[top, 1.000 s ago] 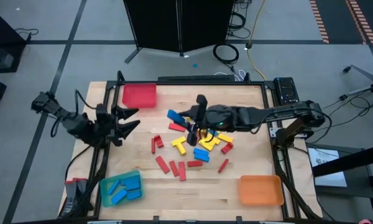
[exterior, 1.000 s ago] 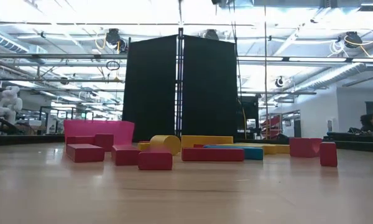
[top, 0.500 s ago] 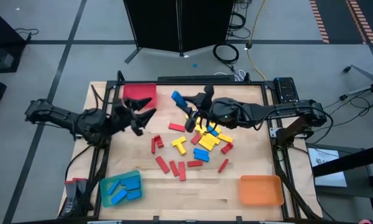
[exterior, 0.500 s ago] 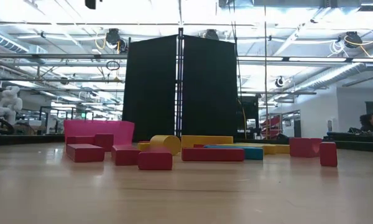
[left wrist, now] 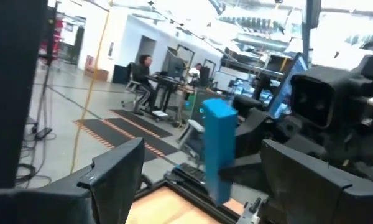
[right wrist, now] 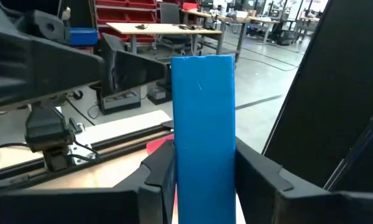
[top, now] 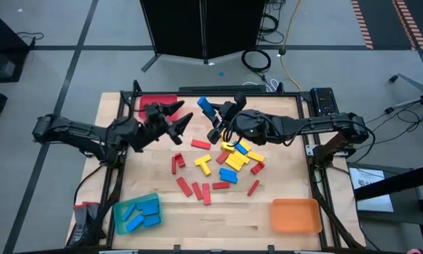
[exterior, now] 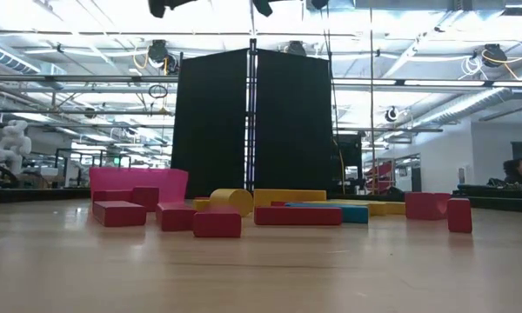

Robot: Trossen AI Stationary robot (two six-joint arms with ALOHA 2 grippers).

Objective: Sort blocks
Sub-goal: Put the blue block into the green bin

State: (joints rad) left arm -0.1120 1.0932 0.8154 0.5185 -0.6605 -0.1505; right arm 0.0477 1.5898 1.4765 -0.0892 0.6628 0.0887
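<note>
Left gripper (top: 182, 124): jaws spread wide, empty, raised above the table near the red tray (top: 149, 101).

Blue block (top: 205, 108): at its 2 o'clock, just beside, long axis roughly crosswise to that gripper.

Right gripper (top: 216, 125): clamped on the block's far end, holding it aloft; a handover looks imminent.

Remaining blocks (top: 229, 161): scattered at 5 o'clock.

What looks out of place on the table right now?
Nothing is spilled or damaged. One thing stands out: the right claw holds a blue block up in mid-air, facing the open left claw, well away from the teal tray that holds some of the other blue blocks.
</note>
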